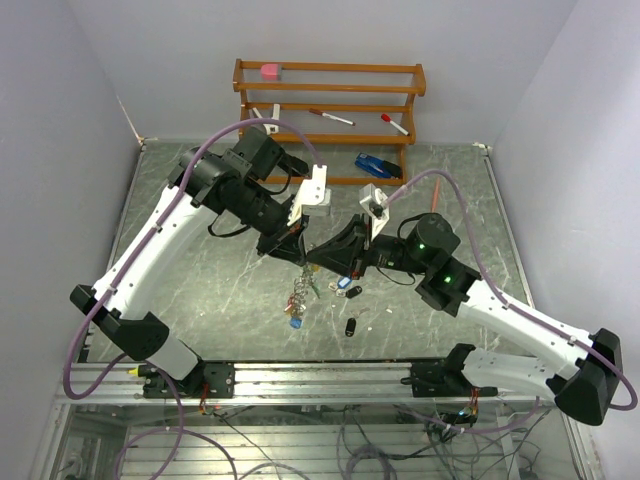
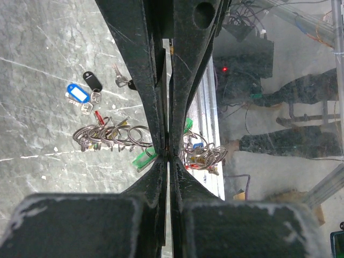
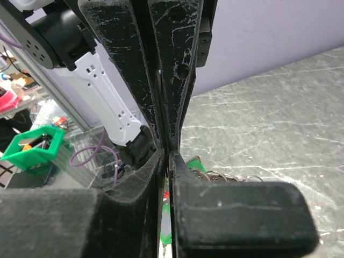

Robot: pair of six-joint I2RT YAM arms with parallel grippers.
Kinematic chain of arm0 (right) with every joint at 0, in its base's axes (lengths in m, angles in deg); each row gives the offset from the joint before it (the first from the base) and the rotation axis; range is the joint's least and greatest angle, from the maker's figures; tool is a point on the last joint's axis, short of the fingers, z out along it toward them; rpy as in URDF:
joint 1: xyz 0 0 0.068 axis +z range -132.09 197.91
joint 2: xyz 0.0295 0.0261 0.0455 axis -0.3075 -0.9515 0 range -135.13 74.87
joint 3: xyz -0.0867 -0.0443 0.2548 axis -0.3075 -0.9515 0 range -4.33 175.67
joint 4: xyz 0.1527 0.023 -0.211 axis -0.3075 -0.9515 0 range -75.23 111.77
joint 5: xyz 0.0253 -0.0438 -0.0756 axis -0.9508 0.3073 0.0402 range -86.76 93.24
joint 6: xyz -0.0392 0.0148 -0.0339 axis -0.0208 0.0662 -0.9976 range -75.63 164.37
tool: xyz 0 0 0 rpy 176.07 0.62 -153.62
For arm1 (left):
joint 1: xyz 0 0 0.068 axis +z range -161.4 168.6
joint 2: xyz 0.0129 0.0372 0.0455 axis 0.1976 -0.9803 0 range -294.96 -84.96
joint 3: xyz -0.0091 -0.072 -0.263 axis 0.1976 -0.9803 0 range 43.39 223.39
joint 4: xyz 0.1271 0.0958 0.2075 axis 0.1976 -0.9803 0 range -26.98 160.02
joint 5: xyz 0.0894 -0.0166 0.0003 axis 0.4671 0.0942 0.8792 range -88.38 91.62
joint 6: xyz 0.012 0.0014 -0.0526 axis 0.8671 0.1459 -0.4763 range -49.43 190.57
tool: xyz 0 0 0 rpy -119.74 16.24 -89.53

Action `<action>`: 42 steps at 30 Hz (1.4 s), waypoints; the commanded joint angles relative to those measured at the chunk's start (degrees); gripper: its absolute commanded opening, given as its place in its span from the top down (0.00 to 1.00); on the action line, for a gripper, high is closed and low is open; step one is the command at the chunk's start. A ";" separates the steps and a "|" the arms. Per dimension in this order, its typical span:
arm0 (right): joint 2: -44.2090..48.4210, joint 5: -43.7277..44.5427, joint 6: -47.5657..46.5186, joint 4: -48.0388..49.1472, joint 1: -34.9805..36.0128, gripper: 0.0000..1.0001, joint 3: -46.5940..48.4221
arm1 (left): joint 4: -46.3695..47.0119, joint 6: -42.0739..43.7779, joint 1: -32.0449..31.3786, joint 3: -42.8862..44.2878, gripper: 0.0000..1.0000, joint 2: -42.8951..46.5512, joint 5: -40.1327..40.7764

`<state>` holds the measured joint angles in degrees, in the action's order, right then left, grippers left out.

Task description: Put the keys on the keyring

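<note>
- The left gripper (image 1: 297, 248) is reaching in over the middle of the table (image 1: 200, 290), with its jaws pressed fully together.
- In the left wrist view, the left gripper (image 2: 168, 153) is pinching the thin wire of the keyring (image 2: 115, 134) at its tips, and silvery loops are spreading out on both sides of the fingers (image 2: 150, 107).
- A green tag (image 2: 144, 159) is sitting just beside the pinch point, among the loops.
- From above, the keyring (image 1: 298, 293) is hanging as a tangled cluster just below the two grippers, with a blue tag at its lower end.
- The right gripper (image 1: 322, 258) is meeting the left one tip to tip over the cluster.
- In its own view, the right gripper (image 3: 168, 152) is showing only a hairline slit between its jaws; I cannot tell whether anything is caught in it.
- Loose keys are lying on the table to the right of the cluster: a blue-tagged key (image 2: 78, 92) and a black-tagged key (image 2: 93, 80) close together, and another black key (image 1: 351, 327) nearer the arm bases.
- A wooden rack (image 1: 330, 70) is standing at the far edge of the table, carrying red-capped pens (image 1: 330, 117).
</note>
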<state>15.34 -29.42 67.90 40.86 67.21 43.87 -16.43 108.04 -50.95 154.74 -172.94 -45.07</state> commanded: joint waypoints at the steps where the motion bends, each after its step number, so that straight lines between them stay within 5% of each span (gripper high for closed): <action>1: -0.30 -0.89 0.44 2.48 0.37 0.98 -0.33 | 0.68 -0.55 -0.40 2.27 0.93 0.95 -2.76; 42: 2.77 1.25 0.72 2.00 0.45 1.00 -3.39 | 0.68 -0.87 -0.36 7.10 0.93 -0.49 -2.88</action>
<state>17.94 -27.17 68.16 43.77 67.43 41.86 -17.06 107.63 -51.25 159.22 -173.82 -45.23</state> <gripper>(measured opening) 0.009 0.069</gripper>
